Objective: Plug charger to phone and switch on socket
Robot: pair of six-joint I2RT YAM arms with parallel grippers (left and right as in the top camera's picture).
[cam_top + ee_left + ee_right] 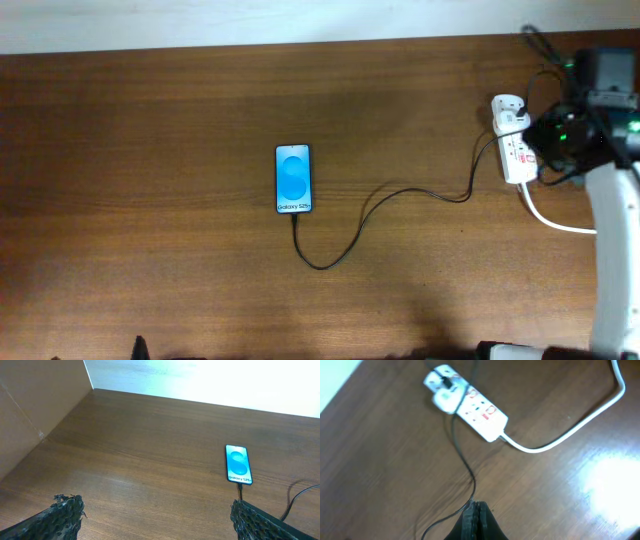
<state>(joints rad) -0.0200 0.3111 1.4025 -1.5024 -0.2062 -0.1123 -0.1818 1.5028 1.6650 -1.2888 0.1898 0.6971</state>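
Table (pixel 150 200): brown, wood-grain streaks all over. Phone (pixel 293 179), centre of the overhead frame: bright blue screen, darker blue circle, dark lettering, black edge. Charger (pixel 400 193): thin black line running right. Socket (pixel 512 150), upper right: white with red marks, and its thick cord (pixel 555 222) is white too. My right gripper (pixel 476 507), bottom centre of its wrist view: black. My left gripper (pixel 155 507): black as well (rough, speckled look on the fingers (pixel 65 515)). Small green lights (pixel 565 132) glow in the upper right of the overhead frame.
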